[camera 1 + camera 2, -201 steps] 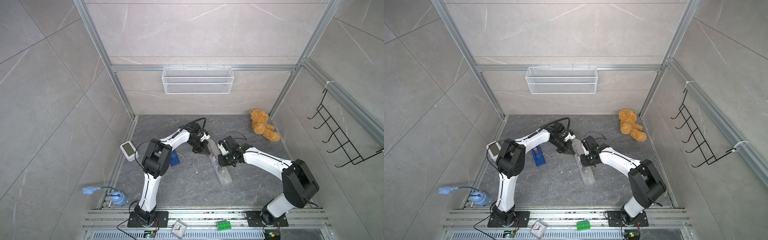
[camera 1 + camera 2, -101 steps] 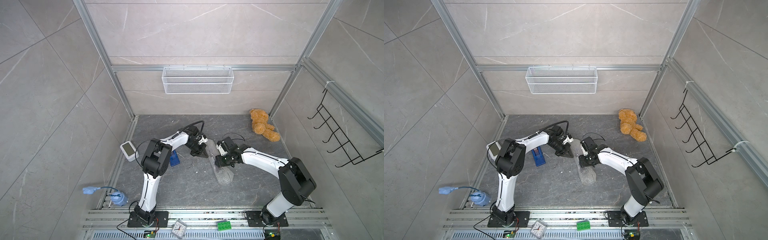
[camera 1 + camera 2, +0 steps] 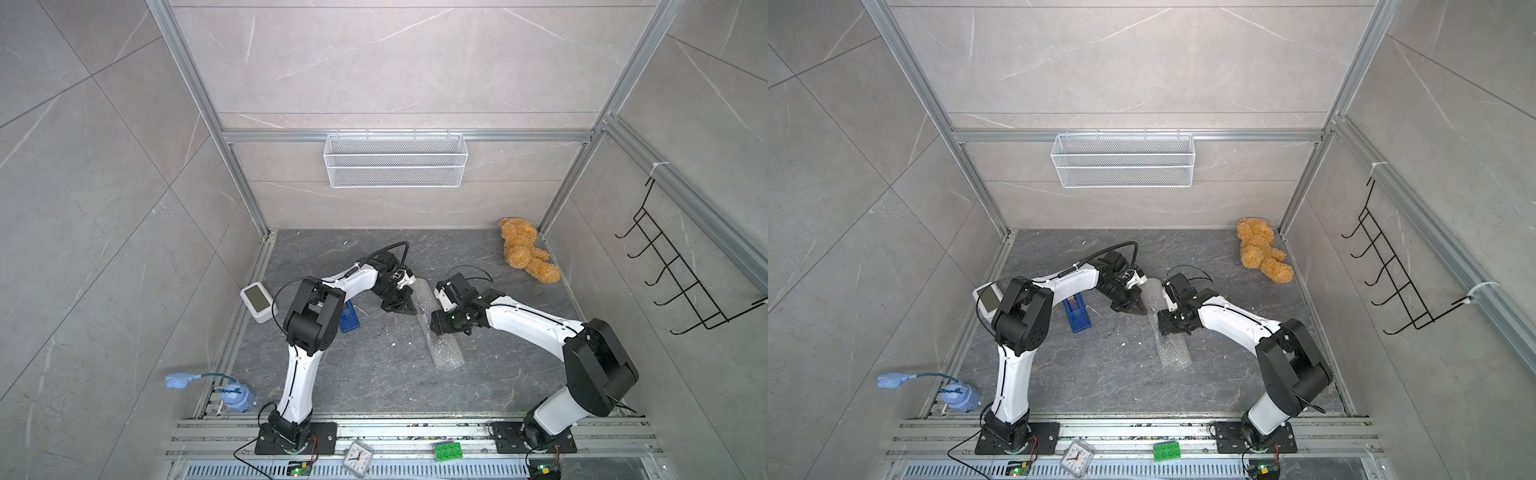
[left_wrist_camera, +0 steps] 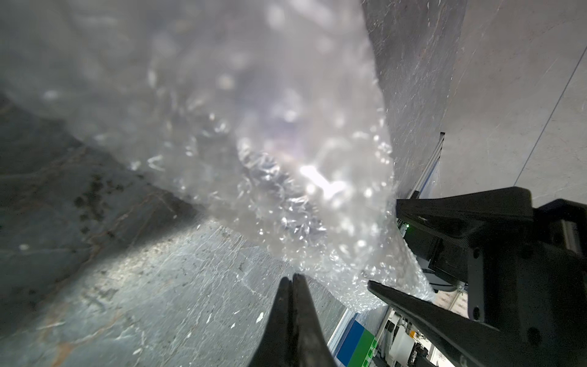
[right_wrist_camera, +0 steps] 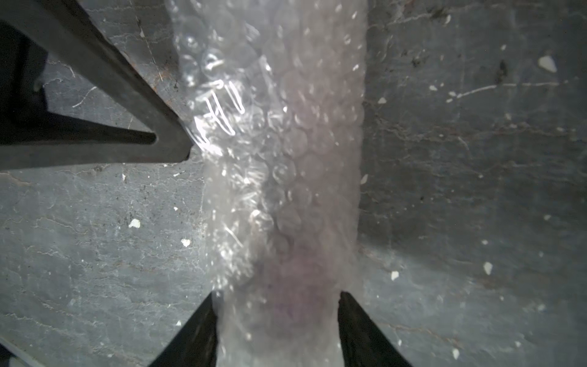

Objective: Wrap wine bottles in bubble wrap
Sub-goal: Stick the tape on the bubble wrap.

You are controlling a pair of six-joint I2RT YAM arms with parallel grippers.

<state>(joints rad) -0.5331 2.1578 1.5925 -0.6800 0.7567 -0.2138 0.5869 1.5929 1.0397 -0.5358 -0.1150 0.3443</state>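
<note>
Clear, bubbled plastic near the middle of things: the bubble wrap (image 3: 444, 353), rolled into a long tube. Lies flat on the dark stone surface (image 3: 353, 374), close to its centre and a little toward the right edge. Runs lengthwise from the back edge toward the front edge, with the near end leaning slightly to the right.

Hides the wine bottle (image 5: 295, 286) almost wholly. Shows of it only a purple smudge through the layers in the right wrist view, in line with the tube's long axis. Cannot tell which end the neck points to.

Left hand (image 3: 405, 307): closed tight, tips pressed together on nothing. Sits low over the surface at the left side of the tube's far end, just beside the plastic; contact not clear.

Right hand (image 5: 278, 297): spread apart, astride the tube about midway along it, one finger on each side, right at the edges of the wrap. Grips nothing firmly as far as can be seen; cannot tell whether the fingers press the plastic or only stand against it.

Tan teddy bear (image 3: 525, 255) in the back right corner, well apart from the tube. Blue box (image 3: 347, 318) beside the left arm, and a white device (image 3: 258, 300) at the left edge.
</note>
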